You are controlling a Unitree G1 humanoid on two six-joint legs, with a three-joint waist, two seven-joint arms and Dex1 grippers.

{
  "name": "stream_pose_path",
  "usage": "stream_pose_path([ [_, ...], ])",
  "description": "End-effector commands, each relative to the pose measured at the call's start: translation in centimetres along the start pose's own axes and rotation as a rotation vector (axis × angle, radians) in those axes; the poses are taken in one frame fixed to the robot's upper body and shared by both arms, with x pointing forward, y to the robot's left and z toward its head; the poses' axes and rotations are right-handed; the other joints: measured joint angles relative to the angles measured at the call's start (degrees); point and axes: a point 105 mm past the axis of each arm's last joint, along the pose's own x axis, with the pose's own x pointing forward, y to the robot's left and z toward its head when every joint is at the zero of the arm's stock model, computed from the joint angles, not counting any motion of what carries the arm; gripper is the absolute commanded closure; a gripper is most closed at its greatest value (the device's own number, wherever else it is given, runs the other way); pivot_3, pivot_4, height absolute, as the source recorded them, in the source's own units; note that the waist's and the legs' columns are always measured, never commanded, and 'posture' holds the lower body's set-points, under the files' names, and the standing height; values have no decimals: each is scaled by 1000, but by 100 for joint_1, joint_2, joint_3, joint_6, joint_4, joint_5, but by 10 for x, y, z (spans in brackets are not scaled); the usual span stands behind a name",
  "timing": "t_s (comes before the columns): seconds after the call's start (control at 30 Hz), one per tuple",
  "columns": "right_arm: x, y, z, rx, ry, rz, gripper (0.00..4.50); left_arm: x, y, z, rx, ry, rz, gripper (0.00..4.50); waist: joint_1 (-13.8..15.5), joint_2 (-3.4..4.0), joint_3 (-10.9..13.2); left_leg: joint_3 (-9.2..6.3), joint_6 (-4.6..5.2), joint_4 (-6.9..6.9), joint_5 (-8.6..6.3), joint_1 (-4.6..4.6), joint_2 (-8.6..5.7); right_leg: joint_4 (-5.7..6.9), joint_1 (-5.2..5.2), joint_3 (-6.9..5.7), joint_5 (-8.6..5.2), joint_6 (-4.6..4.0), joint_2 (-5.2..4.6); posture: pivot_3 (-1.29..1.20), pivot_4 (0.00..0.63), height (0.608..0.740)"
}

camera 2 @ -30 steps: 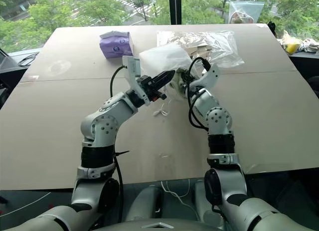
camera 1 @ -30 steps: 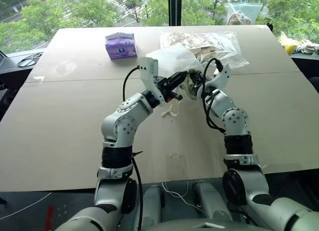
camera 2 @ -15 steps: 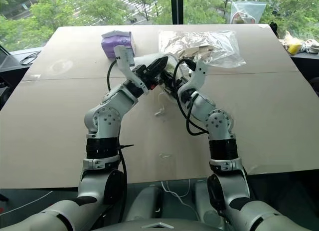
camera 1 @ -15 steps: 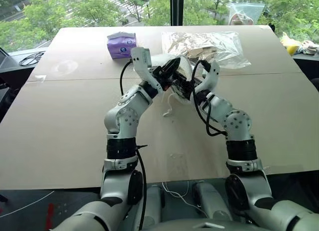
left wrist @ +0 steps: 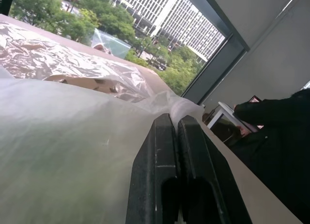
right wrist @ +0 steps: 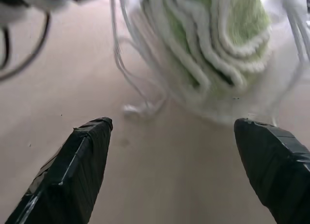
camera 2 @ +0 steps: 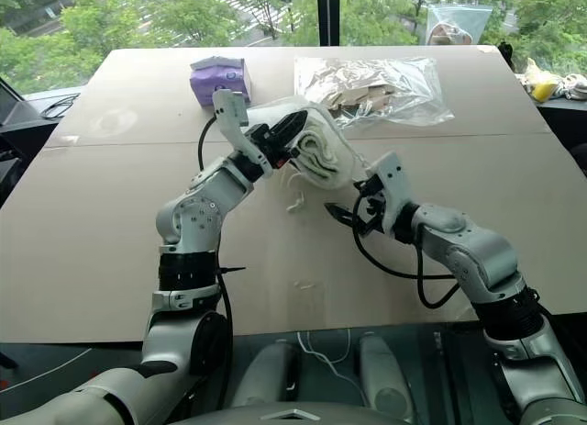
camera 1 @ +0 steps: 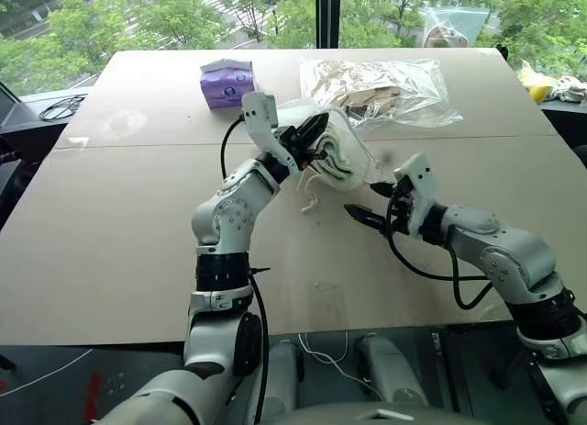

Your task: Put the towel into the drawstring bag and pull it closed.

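right gripper (camera 1: 359, 213) withdrawn, spread | left gripper (camera 1: 316, 129) raised, clamping drawstring bag (camera 1: 341, 159)

The towel (camera 2: 319, 152) sat inside the bag (camera 2: 312, 136), which rested on the table (camera 2: 110, 223) near its middle. Behind it to the left lay a packet (camera 2: 218, 80); behind it to the right, a plastic bag (camera 2: 376, 87). Cords (camera 2: 298, 197) dangled below the bag's mouth.
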Motion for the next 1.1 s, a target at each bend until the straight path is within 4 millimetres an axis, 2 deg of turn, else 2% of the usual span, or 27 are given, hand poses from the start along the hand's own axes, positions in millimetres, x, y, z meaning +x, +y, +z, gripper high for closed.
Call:
stream_pose_path([
  [0.03, 10, -39, 4, -71, -50, -201, 201, 0, -9, 10, 6, -38, -37, 4500, 4, 0, 0, 0, -4, 3, 3, 0, 0, 2, 0, 1, 0, 0, 1, 0, 150, 740],
  [0.2, 28, -64, -3, -104, -62, -304, 201, 1, -11, 9, 2, -33, -42, 4500, 17, 0, 0, 0, -11, 4, 8, -3, 0, 5, -1, 4, 8, -10, 2, 0, 150, 740],
  [0.27, 33, -72, 1, -87, -95, -328, 201, 1, -12, 8, 2, -29, -47, 4500, 24, 0, 0, 3, -11, 3, 8, -3, 0, 2, -1, 5, 9, -11, 0, 0, 150, 740],
  [0.33, 37, -76, 14, -36, -166, -333, 201, 1, -13, 7, 1, -26, -49, 4500, 32, 0, 1, 1, -12, 2, 7, -5, 0, 1, -1, 4, 9, -12, -1, 0, 150, 740],
  [0.37, 39, -75, 21, -19, -206, -323, 753, 1, -12, 7, 0, -23, -48, 4500, 35, 0, 1, 1, -12, 0, 8, -6, 0, 0, -2, 4, 10, -12, -2, 0, 150, 740],
  [0.4, 39, -75, 25, -17, -227, -315, 975, 0, -11, 6, -12, -20, -40, 4500, 36, 0, 1, 1, -12, -1, 8, -6, 0, -1, -1, 4, 10, -12, -3, 0, 150, 740],
  [0.5, 38, -78, 30, -37, -244, -324, 2308, -1, -7, 8, -52, -29, -26, 4500, 36, 0, 1, 1, -12, -3, 8, -7, -1, -2, -1, 4, 10, -12, -4, 0, 150, 740],
  [0.63, 31, -75, 40, -17, -310, -289, 4319, -3, -6, 10, -54, -37, -27, 4500, 32, 0, 1, 0, -12, -3, 8, -4, -1, 1, -1, 3, 10, -12, -4, 0, 150, 740],
  [0.77, 18, -72, 50, -31, -351, -262, 4319, -6, -10, 13, -45, -68, -66, 4500, 31, 1, 1, 0, -12, -3, 8, -3, -1, 3, -1, 3, 10, -13, -4, 0, 150, 740],
  [0.8, 15, -73, 52, -37, -352, -272, 4500, -7, -12, 17, -60, -93, -88, 3950, 22, 1, 1, 1, -12, -3, 8, -4, -1, 3, -1, 4, 10, -12, -4, 0, 150, 740],
  [0.83, 13, -75, 54, -40, -352, -279, 4500, -9, -13, 20, -68, -106, -110, 3910, 24, 1, 1, 2, -12, -3, 8, -4, -1, 3, -1, 4, 10, -13, -4, 0, 150, 740],
  [0.9, 11, -75, 55, -45, -350, -286, 4500, -11, -13, 22, -56, -106, -118, 3056, 26, 1, 1, 1, -12, -2, 8, -2, -1, 5, -1, 4, 10, -13, -3, 0, 150, 740],
  [0.93, 10, -76, 56, -47, -348, -289, 4500, -12, -11, 23, -35, -99, -108, 2804, 26, 1, 1, 0, -12, -2, 8, -2, -1, 5, -1, 4, 10, -13, -3, 0, 150, 740],
  [1.0, 10, -75, 57, -50, -345, -294, 4500, -15, -4, 28, 9, -88, -89, 1805, 17, 1, 1, 1, -12, -2, 8, -1, -1, 6, -1, 4, 10, -13, -2, 0, 150, 740],
  [1.1, 11, -74, 60, -56, -343, -293, 4500, -29, -1, 48, 33, -98, -150, 448, 10, 1, 1, 0, -12, -3, 8, 0, 0, 7, -2, 4, 10, -13, 0, 0, 150, 740],
])
